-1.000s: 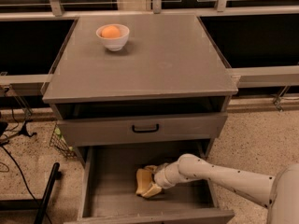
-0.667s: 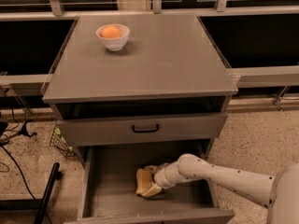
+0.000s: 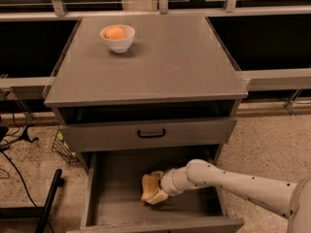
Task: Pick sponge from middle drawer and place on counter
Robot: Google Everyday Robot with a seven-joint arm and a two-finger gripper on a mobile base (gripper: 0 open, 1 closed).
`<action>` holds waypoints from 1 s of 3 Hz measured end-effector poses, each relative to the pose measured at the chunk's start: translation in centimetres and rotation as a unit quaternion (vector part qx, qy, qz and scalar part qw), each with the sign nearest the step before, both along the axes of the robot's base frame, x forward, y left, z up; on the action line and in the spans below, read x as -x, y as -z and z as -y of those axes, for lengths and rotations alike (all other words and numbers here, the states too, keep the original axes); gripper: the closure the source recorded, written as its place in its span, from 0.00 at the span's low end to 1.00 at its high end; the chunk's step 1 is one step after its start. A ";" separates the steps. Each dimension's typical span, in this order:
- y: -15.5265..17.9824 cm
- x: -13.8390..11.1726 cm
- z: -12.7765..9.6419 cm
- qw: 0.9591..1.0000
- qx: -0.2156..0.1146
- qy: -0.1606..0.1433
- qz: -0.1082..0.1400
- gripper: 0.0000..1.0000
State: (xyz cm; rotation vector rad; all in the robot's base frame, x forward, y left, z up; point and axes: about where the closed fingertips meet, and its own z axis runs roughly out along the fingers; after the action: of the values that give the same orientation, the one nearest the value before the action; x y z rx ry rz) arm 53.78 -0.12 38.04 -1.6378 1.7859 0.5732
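The middle drawer [image 3: 116, 193] is pulled out below the cabinet, its grey floor in view. My gripper [image 3: 155, 187] reaches into it from the right, low over the floor near the drawer's middle. A pale-yellow block, the sponge [image 3: 147, 184], shows right at the gripper's tip, touching or nearly touching the floor. I cannot separate its outline cleanly from the gripper's cream parts. The counter [image 3: 160, 62] is the flat grey top of the cabinet above.
A white bowl [image 3: 117, 39] with an orange ball [image 3: 115, 32] stands at the counter's back left. The top drawer front [image 3: 150, 133] with its black handle juts out slightly above the arm. A wire basket [image 3: 63, 147] and a black pole [image 3: 48, 203] stand at the left on the floor.
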 end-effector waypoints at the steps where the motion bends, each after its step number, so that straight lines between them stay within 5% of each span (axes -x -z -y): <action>1: -2.2 0.9 0.4 1.000 -0.002 0.007 0.003 1.00; 3: -10.8 3.9 1.8 0.999 0.036 0.005 0.033 1.00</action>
State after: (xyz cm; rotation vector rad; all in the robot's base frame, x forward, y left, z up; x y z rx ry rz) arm 49.85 -1.94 48.87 -1.6767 1.7850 0.4500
